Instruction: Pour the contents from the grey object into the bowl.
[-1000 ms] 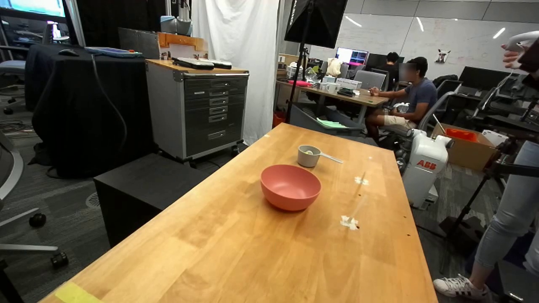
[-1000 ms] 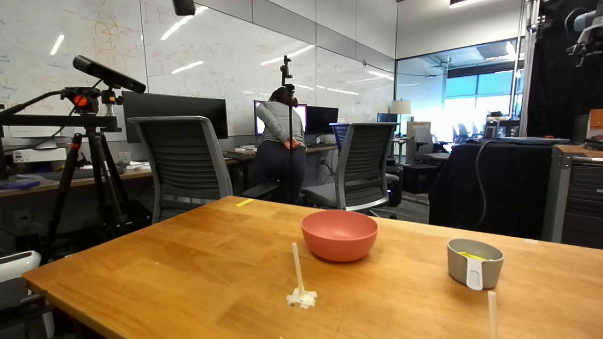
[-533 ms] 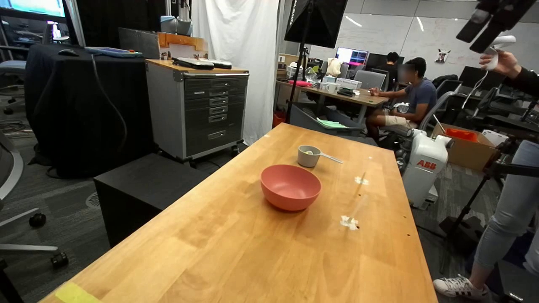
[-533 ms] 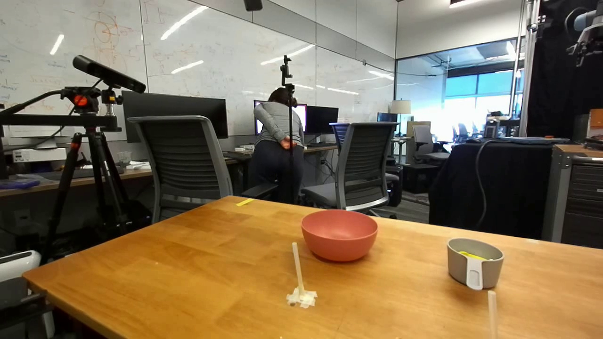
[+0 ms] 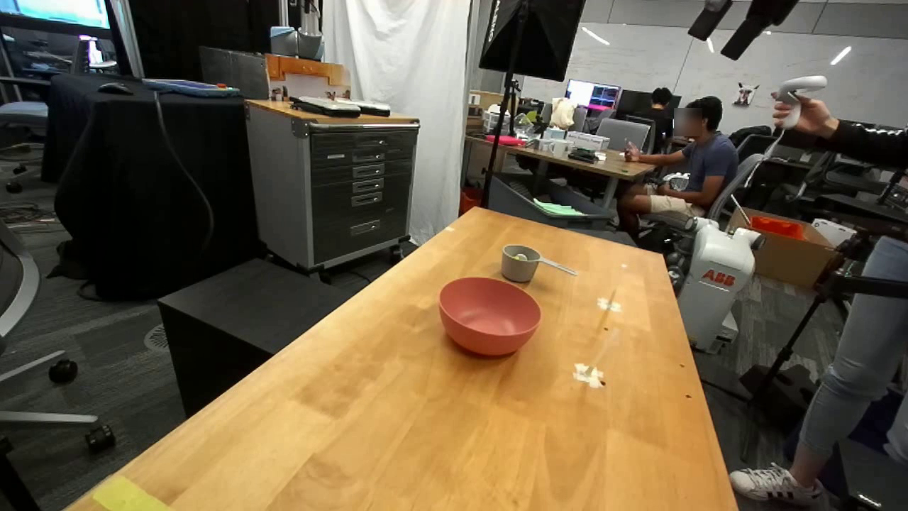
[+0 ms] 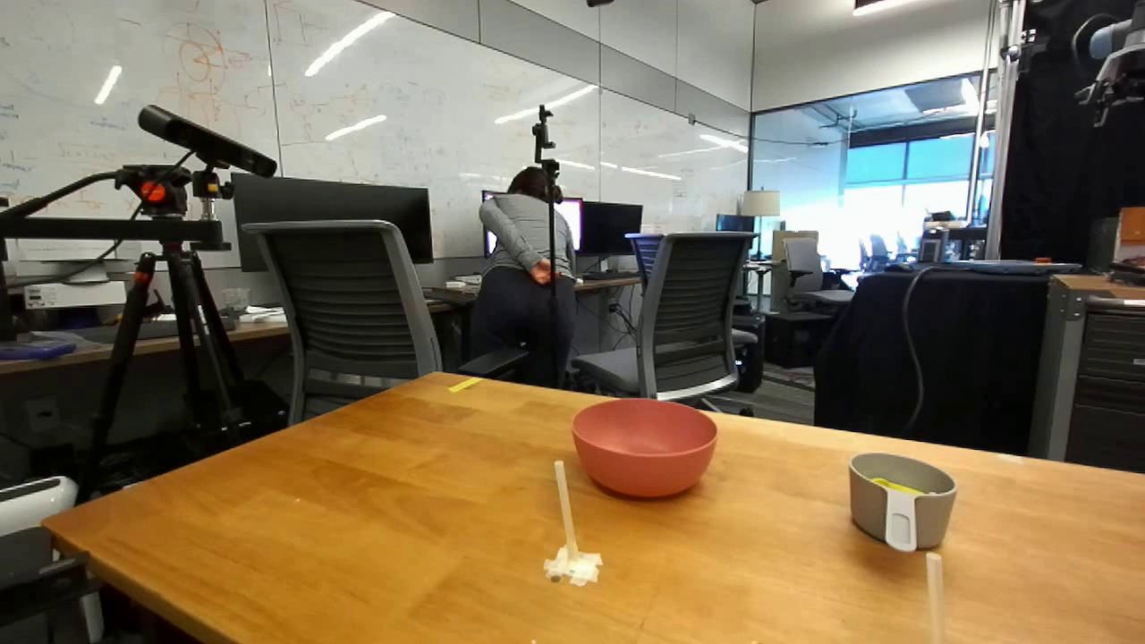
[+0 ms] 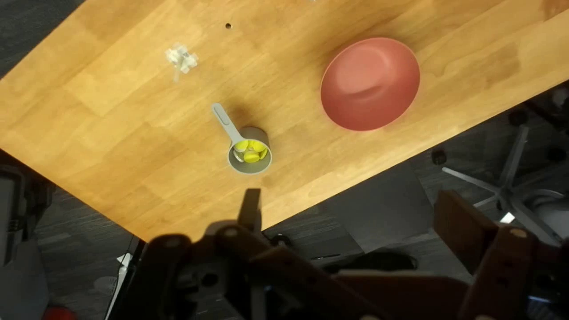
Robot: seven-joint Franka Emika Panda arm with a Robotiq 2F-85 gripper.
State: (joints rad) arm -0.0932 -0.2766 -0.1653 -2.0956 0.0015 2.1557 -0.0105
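The grey object, a small measuring cup (image 5: 519, 270) with a pale handle, stands upright on the table in both exterior views. Its contents, rounded yellow pieces (image 7: 251, 156), lie inside it in the wrist view. Beside it, with bare wood between, rests the wide pink-red bowl (image 6: 644, 470); the wrist view shows the bowl (image 7: 370, 89) with nothing in it. My gripper (image 7: 349, 198) is open, its fingers wide apart with nothing between them. In an exterior view the gripper (image 5: 715, 45) hangs high above the table at the upper right, well away from cup and bowl.
Two thin pale sticks stand taped to the wooden table (image 5: 397, 397); the stick (image 6: 565, 514) nearer the bowl is upright. A black box (image 5: 248, 305) is beside the table's long edge. A person's hand holds a white controller (image 5: 798, 92) at the right.
My gripper has come into an exterior view and moved leftward along its top; elsewhere its dark tip has shifted right and up, nearly out of frame. Cup and bowl stay put.
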